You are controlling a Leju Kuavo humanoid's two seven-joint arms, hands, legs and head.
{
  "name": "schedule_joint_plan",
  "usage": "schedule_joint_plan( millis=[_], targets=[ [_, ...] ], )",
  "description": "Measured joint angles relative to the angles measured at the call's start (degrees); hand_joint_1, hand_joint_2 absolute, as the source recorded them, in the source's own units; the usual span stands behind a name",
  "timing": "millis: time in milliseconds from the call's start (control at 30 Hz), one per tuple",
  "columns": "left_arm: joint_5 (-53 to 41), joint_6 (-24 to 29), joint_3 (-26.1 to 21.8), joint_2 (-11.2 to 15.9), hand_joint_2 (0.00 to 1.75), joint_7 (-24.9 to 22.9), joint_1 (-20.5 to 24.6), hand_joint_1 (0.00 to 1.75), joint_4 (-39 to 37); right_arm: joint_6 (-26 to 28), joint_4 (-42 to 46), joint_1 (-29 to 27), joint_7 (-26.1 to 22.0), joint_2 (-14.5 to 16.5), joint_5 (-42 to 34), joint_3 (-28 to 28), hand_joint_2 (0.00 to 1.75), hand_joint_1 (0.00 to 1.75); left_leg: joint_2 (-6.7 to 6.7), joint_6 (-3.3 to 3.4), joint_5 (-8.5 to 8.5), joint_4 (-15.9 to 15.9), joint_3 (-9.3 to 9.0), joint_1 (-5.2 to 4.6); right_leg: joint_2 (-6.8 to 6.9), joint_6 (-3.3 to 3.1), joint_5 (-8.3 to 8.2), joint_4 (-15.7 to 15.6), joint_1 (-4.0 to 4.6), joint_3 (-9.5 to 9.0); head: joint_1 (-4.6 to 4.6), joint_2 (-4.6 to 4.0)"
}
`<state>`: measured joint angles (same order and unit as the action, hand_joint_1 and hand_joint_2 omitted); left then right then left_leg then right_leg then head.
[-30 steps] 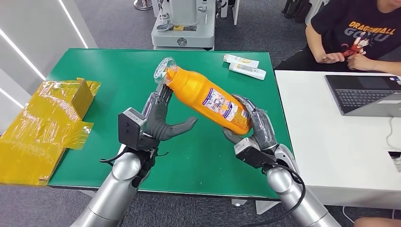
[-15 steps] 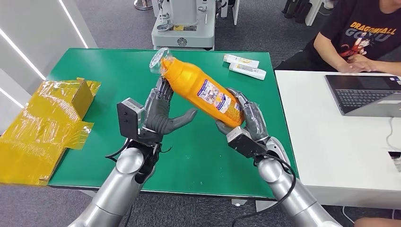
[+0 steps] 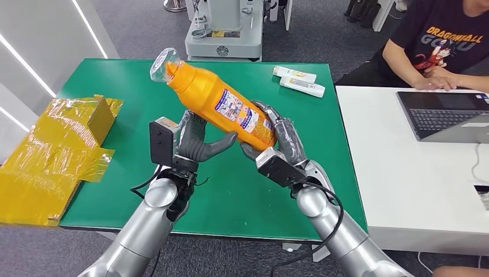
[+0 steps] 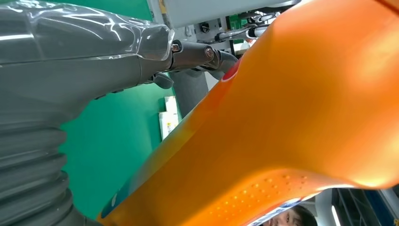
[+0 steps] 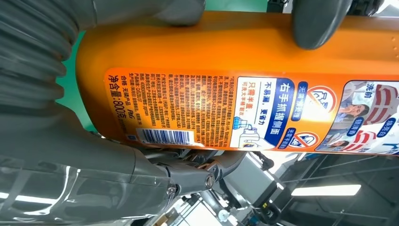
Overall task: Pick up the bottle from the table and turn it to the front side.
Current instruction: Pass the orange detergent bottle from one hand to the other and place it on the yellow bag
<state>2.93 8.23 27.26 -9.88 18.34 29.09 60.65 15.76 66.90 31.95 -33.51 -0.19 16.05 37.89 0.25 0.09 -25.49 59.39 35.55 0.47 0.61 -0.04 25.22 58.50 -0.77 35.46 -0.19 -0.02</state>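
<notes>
An orange bottle [image 3: 219, 104] with a printed label hangs tilted above the green table [image 3: 115, 86], its clear-wrapped cap [image 3: 161, 62] pointing up and to the far left. My right hand [image 3: 282, 141] grips its base end, fingers wrapped over the top. My left hand [image 3: 193, 143] lies cupped under the bottle's middle, its thumb reaching toward the underside and its fingers hidden behind the bottle. The left wrist view has the orange body [image 4: 291, 117] close beside the thumb [image 4: 84, 56]. In the right wrist view the label with a barcode [image 5: 235, 61] faces the camera.
A crumpled yellow-wrapped box [image 3: 52, 150] lies at the table's left edge. Two white tubes [image 3: 300, 81] lie at the far right corner. A white table [image 3: 403, 173] with a laptop [image 3: 444, 115] adjoins on the right, where a person [image 3: 444, 40] sits. A grey machine base [image 3: 225, 29] stands behind.
My right hand has carried the bottle up and to the left, so its middle now lies over my left hand. The left hand stayed nearly in place.
</notes>
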Motion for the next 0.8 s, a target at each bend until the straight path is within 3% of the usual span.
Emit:
schedule_joint_plan(
  millis=[800],
  targets=[
    [-0.1,0.5,-0.1,0.5,1.75,-0.3,-1.2,0.00,-0.6,-2.4,-4.0,-1.0,-0.1,1.1,-2.0,2.9,1.75,1.75,0.00,0.00,0.00,0.0,0.01,0.00,-0.01,0.00,0.00,0.0,0.00,0.01,0.01,0.00]
  ],
)
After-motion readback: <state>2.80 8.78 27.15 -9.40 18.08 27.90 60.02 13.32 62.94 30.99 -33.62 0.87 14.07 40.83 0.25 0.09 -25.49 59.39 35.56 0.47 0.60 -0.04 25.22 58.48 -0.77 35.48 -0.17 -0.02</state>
